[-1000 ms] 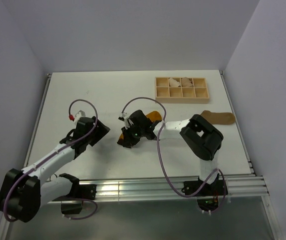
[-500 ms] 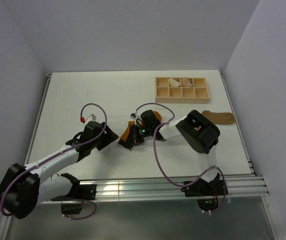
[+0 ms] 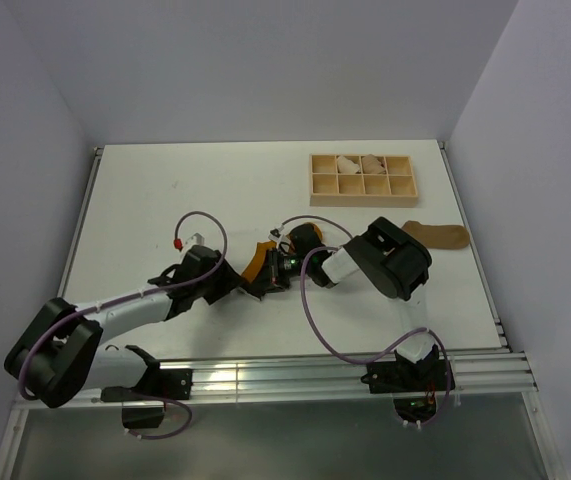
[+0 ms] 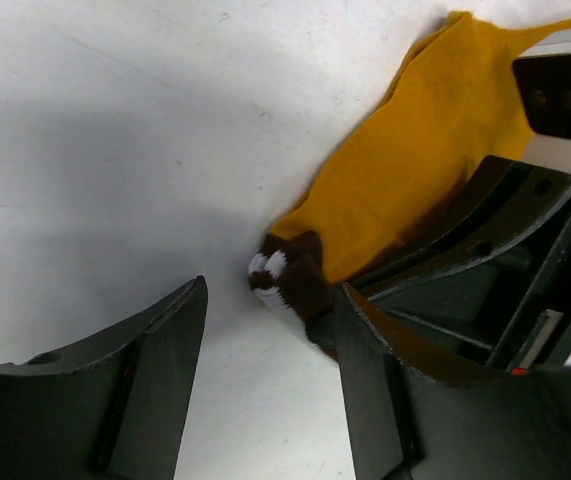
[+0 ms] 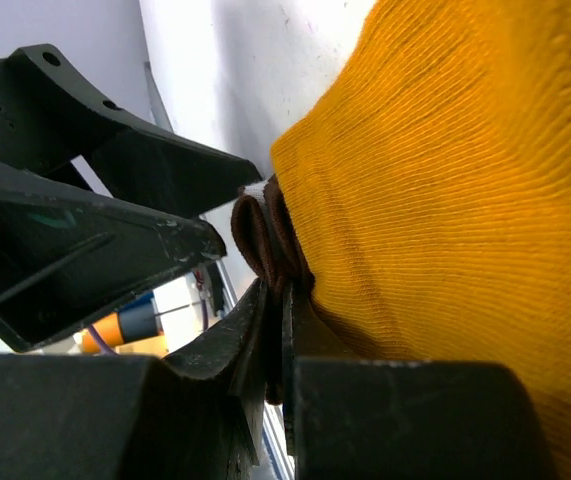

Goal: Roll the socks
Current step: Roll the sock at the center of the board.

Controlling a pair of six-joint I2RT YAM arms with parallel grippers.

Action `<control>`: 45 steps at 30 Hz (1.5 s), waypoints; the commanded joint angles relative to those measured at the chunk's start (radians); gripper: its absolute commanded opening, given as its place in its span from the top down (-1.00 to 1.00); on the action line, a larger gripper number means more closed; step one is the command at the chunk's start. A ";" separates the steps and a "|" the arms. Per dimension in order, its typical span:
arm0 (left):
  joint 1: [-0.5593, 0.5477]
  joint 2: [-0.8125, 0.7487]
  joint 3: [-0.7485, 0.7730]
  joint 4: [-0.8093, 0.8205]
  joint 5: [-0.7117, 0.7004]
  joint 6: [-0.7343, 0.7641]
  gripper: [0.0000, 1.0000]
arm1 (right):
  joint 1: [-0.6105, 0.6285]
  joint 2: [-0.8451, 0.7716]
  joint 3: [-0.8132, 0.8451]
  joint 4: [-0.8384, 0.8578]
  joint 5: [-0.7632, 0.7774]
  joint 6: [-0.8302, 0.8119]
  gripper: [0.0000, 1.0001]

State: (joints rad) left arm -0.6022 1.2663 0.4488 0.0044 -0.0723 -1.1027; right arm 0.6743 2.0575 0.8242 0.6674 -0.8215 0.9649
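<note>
Two pale bundles (image 3: 347, 163) sit in the top row of the wooden tray (image 3: 363, 202). Right fingers (image 5: 230, 350) pinch the orange sock (image 4: 415, 160) by its cuff on the surface (image 3: 165, 200). Left fingers (image 4: 155, 370) stand open around that cuff. The tan sock (image 3: 435, 235) lies near the tray.

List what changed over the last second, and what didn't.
The left pincer swung right to the mustard sock, its jaws narrowing on either side of the striped cuff without gripping yet. The right pincer, shut on that cuff throughout, held it in place. The tan sock and wooden tray stayed put.
</note>
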 commanded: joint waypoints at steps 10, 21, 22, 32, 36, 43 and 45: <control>-0.018 0.080 0.014 0.040 -0.011 -0.066 -0.02 | -0.005 0.047 -0.017 0.029 0.005 0.029 0.97; -0.018 0.131 0.008 0.071 -0.014 -0.075 0.47 | -0.007 0.061 -0.017 0.044 0.002 0.031 0.95; -0.018 0.136 0.010 0.071 -0.014 -0.075 0.52 | -0.007 0.059 -0.017 0.044 0.002 0.028 0.93; -0.019 0.176 0.062 0.017 -0.038 -0.043 0.99 | -0.005 -0.063 -0.016 -0.087 0.117 -0.159 0.39; -0.019 0.194 0.111 -0.047 -0.050 -0.011 0.99 | -0.004 -0.200 -0.013 -0.236 0.232 -0.319 0.18; -0.011 0.211 0.183 -0.148 -0.101 0.055 0.99 | 0.050 -0.424 0.023 -0.498 0.507 -0.586 0.00; -0.007 0.223 0.206 -0.162 -0.107 0.073 0.99 | 0.102 -0.465 0.024 -0.546 0.603 -0.678 -0.01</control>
State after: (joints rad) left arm -0.6163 1.4628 0.6174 -0.0601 -0.1165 -1.0927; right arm 0.7116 1.6470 0.8265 0.2592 -0.4156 0.4831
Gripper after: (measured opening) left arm 0.149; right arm 0.501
